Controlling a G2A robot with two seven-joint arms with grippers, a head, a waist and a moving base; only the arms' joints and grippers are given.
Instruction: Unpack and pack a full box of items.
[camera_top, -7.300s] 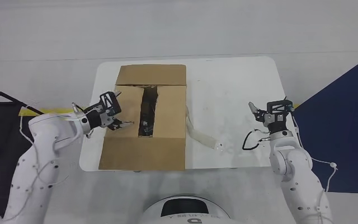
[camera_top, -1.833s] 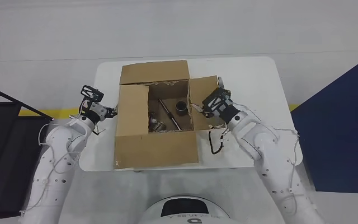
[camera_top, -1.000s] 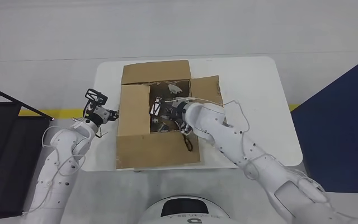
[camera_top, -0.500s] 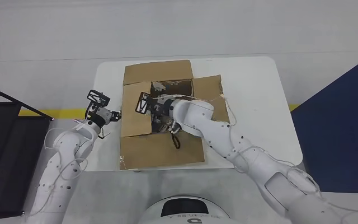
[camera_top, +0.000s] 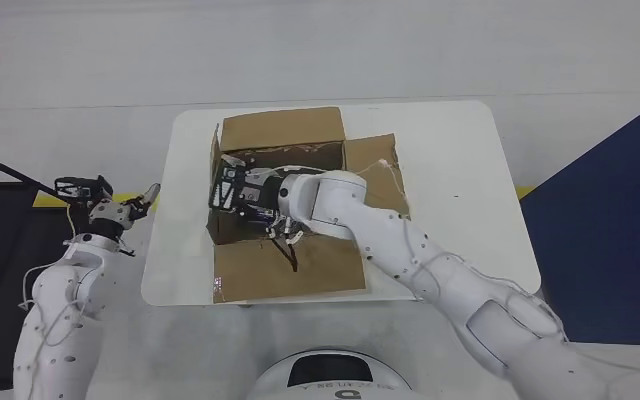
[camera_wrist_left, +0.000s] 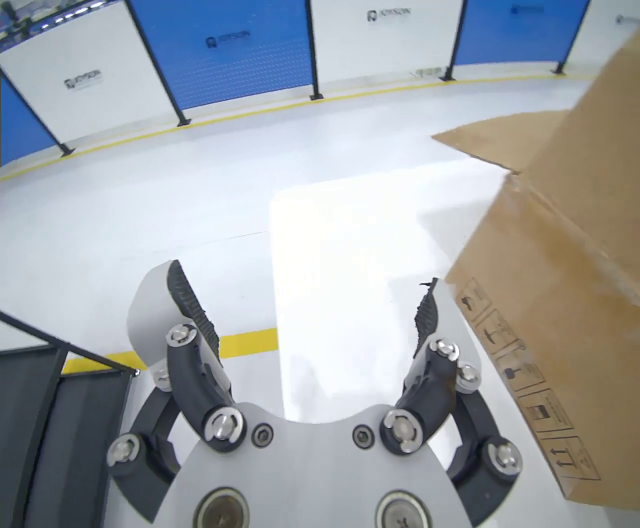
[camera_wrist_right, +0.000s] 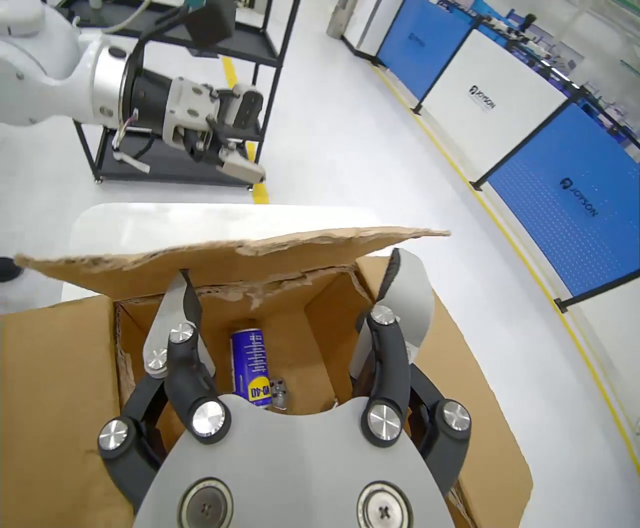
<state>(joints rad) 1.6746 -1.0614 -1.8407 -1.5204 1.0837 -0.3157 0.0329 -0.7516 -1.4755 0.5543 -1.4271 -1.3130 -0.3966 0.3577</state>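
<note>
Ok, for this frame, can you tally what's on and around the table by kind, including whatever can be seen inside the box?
cardboard box: 1
blue spray can, inside the box: 1
small metal part beside the can, kind unclear: 1
grippers, left gripper and right gripper, both open: 2
white table: 1
Total: 6

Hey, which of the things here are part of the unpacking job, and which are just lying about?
Job: cardboard box, opened; blue spray can inside it; right gripper, open, above the box; left gripper, open, apart from the box.
Just there: white table; black shelf cart; blue and white partition panels.
</note>
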